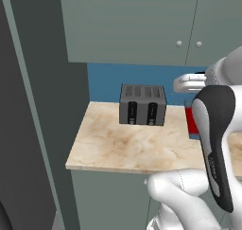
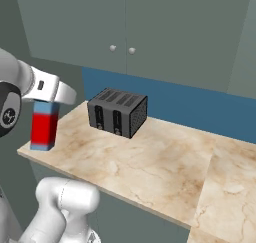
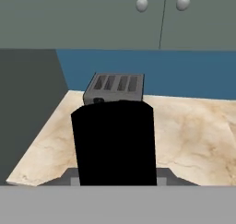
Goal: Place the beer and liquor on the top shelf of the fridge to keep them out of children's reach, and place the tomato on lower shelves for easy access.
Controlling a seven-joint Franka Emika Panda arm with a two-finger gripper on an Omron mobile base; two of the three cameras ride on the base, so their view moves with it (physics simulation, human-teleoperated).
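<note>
So the claw (image 3: 117, 179) is clamped on the liquor (image 2: 44, 124) by its black cap (image 3: 115, 142). Toaster (image 3: 115, 87) sits just beyond it on the counter (image 3: 193, 131).

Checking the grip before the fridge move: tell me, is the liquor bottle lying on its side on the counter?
No. In the right base view the liquor hangs upright in the gripper, above the counter edge.
</note>
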